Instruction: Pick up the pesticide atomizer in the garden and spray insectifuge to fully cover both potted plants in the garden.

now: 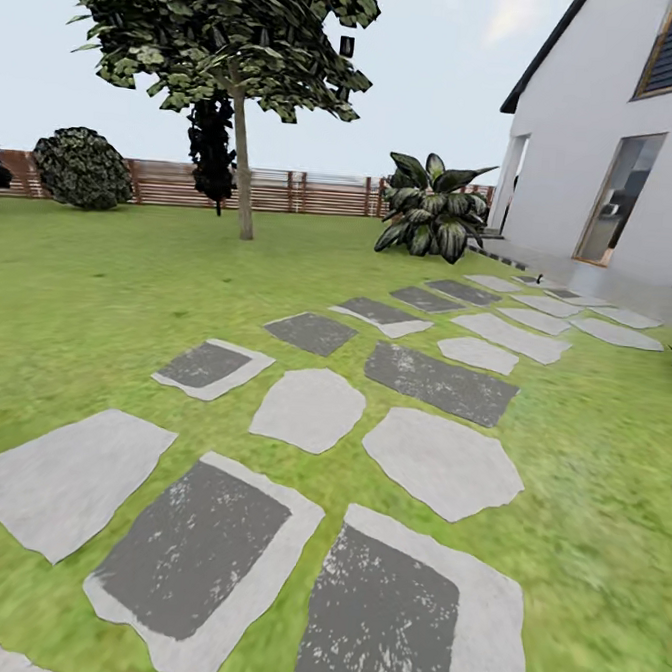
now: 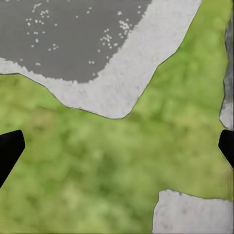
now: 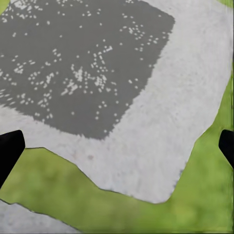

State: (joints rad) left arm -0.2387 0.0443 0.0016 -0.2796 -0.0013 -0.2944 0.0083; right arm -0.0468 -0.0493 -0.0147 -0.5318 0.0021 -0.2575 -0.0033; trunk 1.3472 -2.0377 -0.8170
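Two rows of flat grey and dark-centred stepping stones [image 1: 311, 406] cross the green lawn of the garden [image 1: 87, 309] toward the white house [image 1: 610, 145]. From left to right at the far edge stand a round dark bush [image 1: 82, 168], a brown slatted wooden fence [image 1: 286, 190], a thin-trunked leafy tree [image 1: 235, 58] and a broad-leaved variegated shrub [image 1: 432, 210]. Each wrist view looks down on stone and grass: the left tool [image 2: 117, 146] and the right tool [image 3: 117, 146] are spread wide, holding nothing, their black fingertips [image 2: 9, 148] cut off at the frame edges.
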